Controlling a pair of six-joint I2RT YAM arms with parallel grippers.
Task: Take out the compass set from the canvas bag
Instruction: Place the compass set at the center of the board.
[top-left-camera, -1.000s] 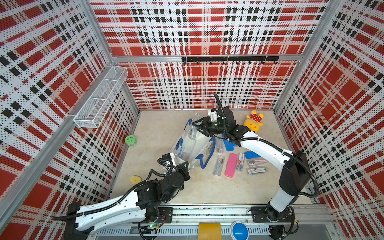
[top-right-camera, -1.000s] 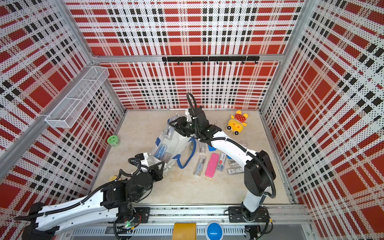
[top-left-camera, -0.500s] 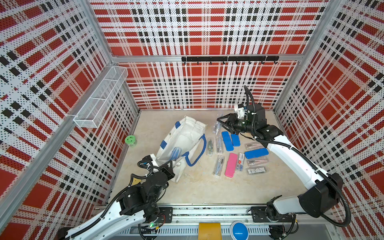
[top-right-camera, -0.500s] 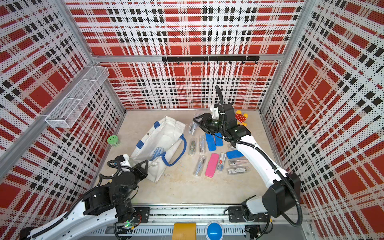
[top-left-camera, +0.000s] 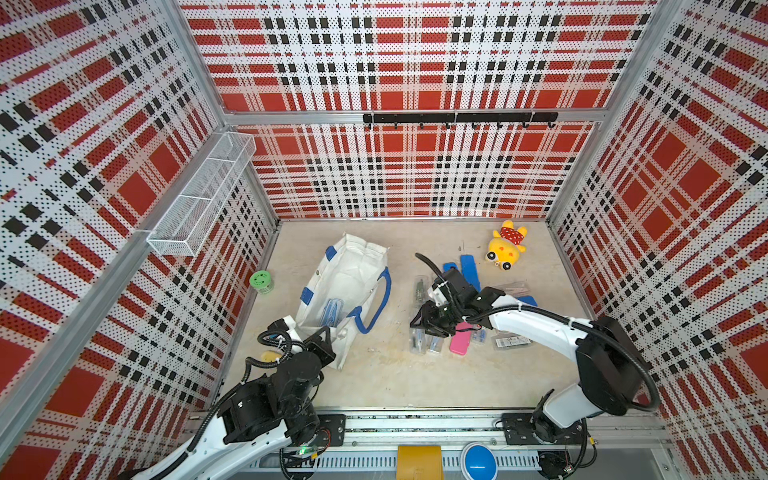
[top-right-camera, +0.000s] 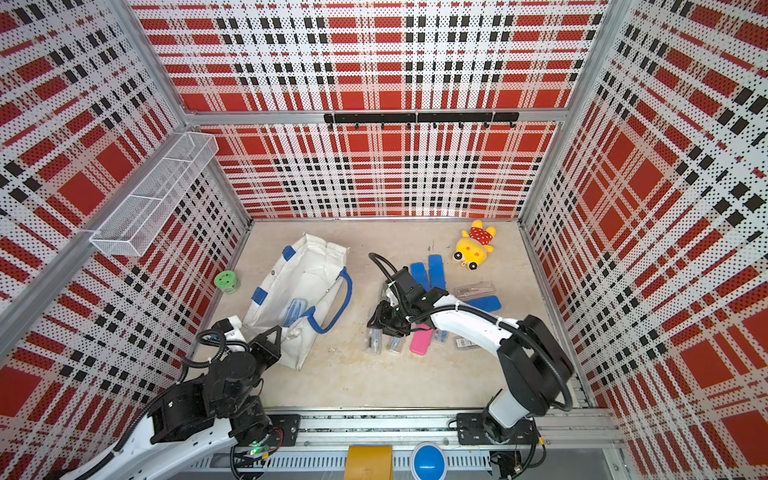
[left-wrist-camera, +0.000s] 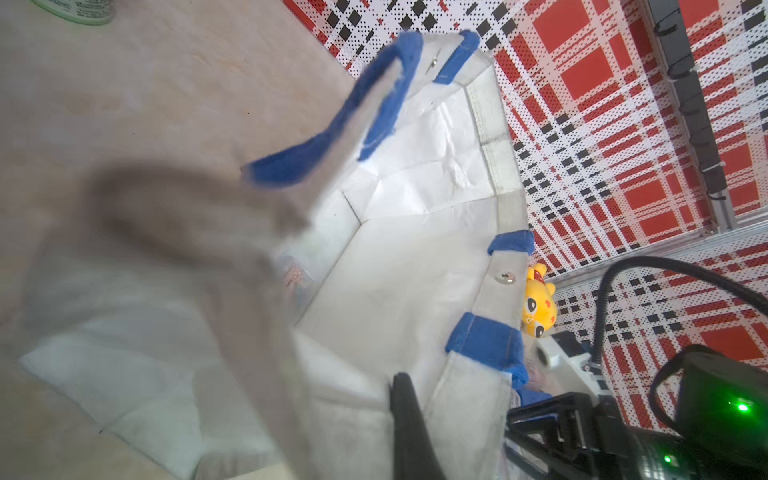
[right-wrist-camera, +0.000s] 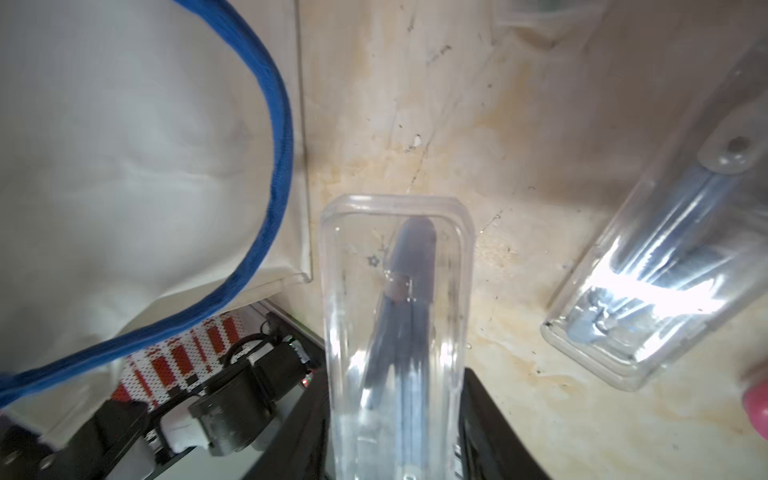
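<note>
Pinches the compass set in the right hand, outside the canvas bag, long axis in line with that hand; clamps bag rim in left hand.

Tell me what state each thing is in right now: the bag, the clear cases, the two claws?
canvas bag: lying on the table, mouth gaping.
compass set in bag: lying inside, not gripped.
left gripper: shut, pinching the bag's near rim.
right gripper: closed on a clear case.
held compass set: clear case, gripped at one end, compass inside.
pink case: lying flat beside the right gripper.
</note>
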